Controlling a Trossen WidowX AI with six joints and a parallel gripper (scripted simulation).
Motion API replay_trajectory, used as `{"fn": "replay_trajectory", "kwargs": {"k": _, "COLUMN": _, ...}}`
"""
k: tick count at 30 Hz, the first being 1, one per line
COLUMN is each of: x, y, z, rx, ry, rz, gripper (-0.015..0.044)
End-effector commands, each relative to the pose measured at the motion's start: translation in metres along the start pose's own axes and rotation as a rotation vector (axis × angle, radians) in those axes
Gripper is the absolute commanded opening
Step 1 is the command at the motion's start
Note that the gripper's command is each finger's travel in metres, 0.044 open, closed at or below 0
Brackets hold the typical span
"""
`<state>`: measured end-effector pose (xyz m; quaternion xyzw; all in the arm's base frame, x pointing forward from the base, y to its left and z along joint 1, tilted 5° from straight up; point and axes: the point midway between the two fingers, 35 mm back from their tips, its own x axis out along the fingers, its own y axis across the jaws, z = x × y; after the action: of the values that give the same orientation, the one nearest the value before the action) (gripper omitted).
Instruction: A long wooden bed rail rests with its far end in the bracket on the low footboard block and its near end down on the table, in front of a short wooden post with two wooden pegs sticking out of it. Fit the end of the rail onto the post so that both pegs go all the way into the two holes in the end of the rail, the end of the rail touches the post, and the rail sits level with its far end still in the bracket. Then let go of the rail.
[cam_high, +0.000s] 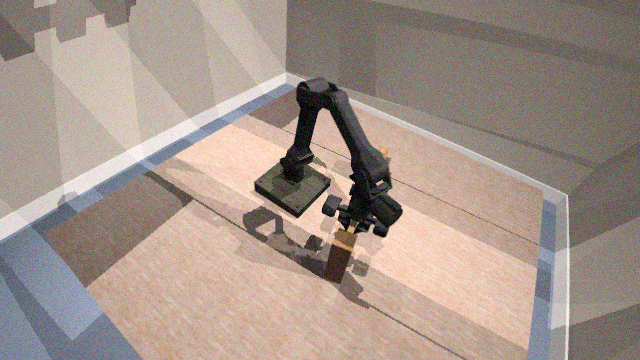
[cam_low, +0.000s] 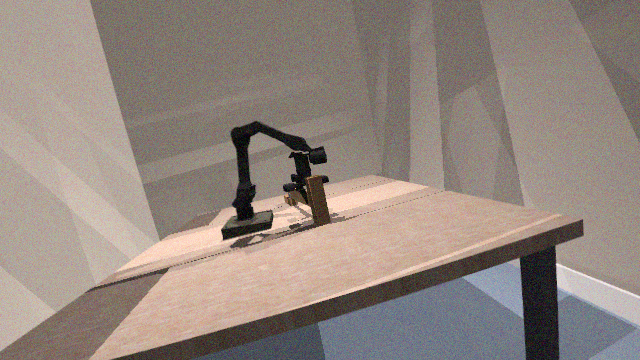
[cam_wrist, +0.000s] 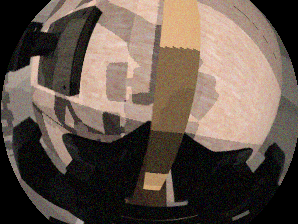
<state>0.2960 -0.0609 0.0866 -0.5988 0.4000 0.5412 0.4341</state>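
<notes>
The wooden post (cam_high: 339, 262) (cam_low: 319, 201) stands upright; in the wrist view its top (cam_wrist: 155, 181) shows at the bottom. My gripper (cam_high: 355, 221) (cam_wrist: 158, 125) is shut on the rail near its post end. The rail (cam_high: 353, 227) (cam_wrist: 175, 90) runs back from the post, raised off the table at this end, about level with the post's upper part. Its end is at or very close to the post's face; a small gap cannot be ruled out. The pegs and holes are hidden. The footboard block (cam_high: 386, 153) (cam_low: 288, 200) is partly visible behind the arm; the rail's seat in its bracket is hidden.
The arm's square base plate (cam_high: 294, 187) (cam_low: 247, 225) (cam_wrist: 65, 60) stands beside the rail. The arm arches over to the rail. Shadows of the arm and dark lines cross the wooden table (cam_high: 200, 290) (cam_low: 400, 240).
</notes>
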Motion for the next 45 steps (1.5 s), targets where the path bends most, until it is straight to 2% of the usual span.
{"fn": "replay_trajectory", "kwargs": {"k": 1, "x": -0.004, "y": -0.004, "z": -0.004, "rx": -0.003, "ry": 0.008, "rz": -0.015, "gripper": 0.0}}
{"fn": "replay_trajectory", "kwargs": {"k": 45, "x": -0.004, "y": -0.003, "z": -0.017, "rx": -0.003, "ry": 0.009, "rz": -0.015, "gripper": 0.0}}
